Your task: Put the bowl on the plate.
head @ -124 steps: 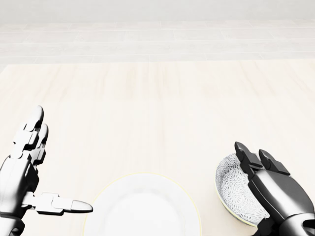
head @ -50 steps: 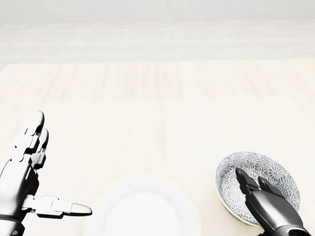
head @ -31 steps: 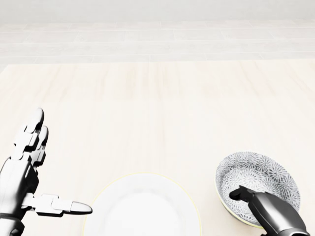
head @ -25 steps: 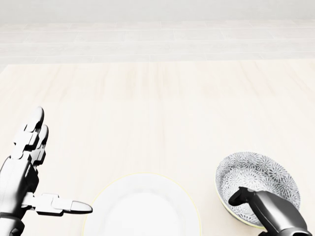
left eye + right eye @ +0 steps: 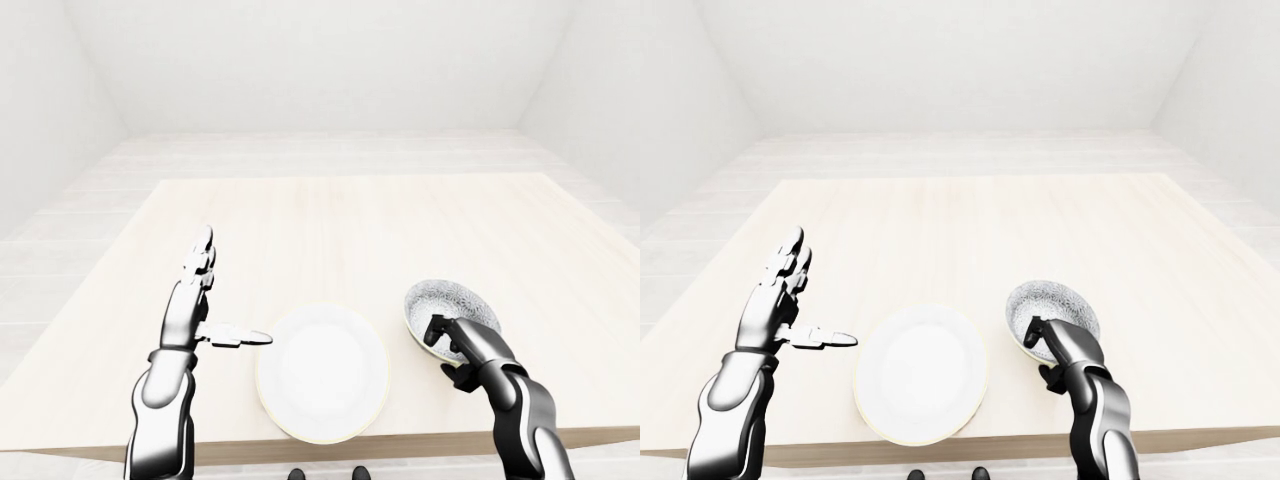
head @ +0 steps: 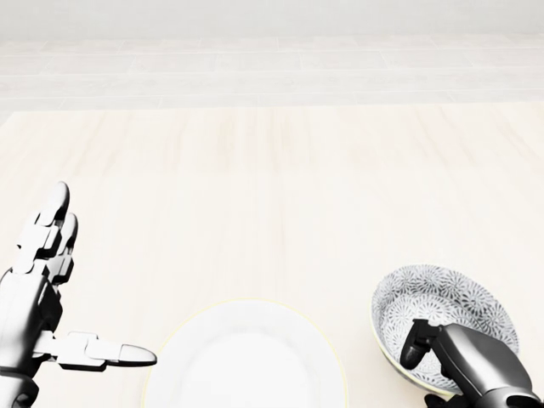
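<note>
A grey-patterned bowl (image 6: pixel 449 306) stands upright on the pale wooden table (image 5: pixel 330 225), to the right of a white plate (image 6: pixel 246 361); a small gap separates them. My right hand (image 6: pixel 419 367) comes in from the bottom right. Its fingers (image 6: pixel 414 338) curl over the bowl's near rim into the inside, and the thumb (image 5: pixel 455 378) sits under the rim outside. My left hand (image 6: pixel 89 293) is open to the left of the plate, its fingers upright and its thumb pointing at the plate. It touches nothing.
The table's near edge (image 5: pixel 330 442) runs just below the plate in the left-eye view. Pale floor and white walls surround the table. Nothing else stands on the table.
My right hand drew back from lying flat over the bowl, then curled its fingers down over the near rim. The left hand drifted slightly left. Bowl and plate have not moved.
</note>
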